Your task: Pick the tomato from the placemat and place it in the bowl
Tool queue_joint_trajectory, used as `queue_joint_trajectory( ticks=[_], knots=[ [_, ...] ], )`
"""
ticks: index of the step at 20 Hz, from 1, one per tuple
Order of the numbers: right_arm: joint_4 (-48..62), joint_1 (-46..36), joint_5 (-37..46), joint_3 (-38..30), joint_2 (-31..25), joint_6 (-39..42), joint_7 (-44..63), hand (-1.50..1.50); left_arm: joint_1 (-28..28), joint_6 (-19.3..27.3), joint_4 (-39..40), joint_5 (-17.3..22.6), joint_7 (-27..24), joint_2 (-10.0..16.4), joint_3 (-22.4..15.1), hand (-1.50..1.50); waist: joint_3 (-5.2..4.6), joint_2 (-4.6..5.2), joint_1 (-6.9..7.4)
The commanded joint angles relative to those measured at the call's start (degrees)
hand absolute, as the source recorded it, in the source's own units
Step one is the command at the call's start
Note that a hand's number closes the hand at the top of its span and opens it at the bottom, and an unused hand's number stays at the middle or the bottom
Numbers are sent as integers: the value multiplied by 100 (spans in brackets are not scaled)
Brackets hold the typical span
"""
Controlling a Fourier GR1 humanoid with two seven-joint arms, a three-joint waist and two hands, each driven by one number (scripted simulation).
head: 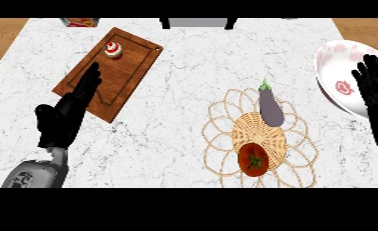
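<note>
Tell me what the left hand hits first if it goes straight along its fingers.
Probably the small red-and-white cake on the wooden board: the left hand aims its straight fingers at it. Its height over the board is unclear, so it might pass above.

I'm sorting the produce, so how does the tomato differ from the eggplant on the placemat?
The tomato is red and round; the eggplant is greyish purple and elongated. The tomato lies near the placemat's front edge; the eggplant lies farther back, its green stem pointing away from the robot. Both rest on the placemat.
</note>
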Motion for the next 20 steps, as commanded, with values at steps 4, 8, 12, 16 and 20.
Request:
queue_joint_trajectory(
  ticks=[4,8,12,16,20],
  knots=[
    [-1998,398,1059,162,-118,-635,-550,150,26,385,10,-66,-231,227,701,0,142,15,-99],
    [-880,1358,2810,-213,-1386,-1010,403,-150,172,581,47,-28,-109,273,942,0,10,67,-550],
    [-1864,2539,3285,138,262,-2607,340,-150,457,667,94,45,-245,283,1178,0,129,-36,-597],
    [-2508,3770,4617,1210,758,-3142,-21,-150,441,520,21,151,-267,301,1181,0,129,8,-474],
    [-3201,5095,5690,1960,1381,-3794,15,-150,386,450,35,163,-315,366,1238,0,129,51,-385]
  ],
)
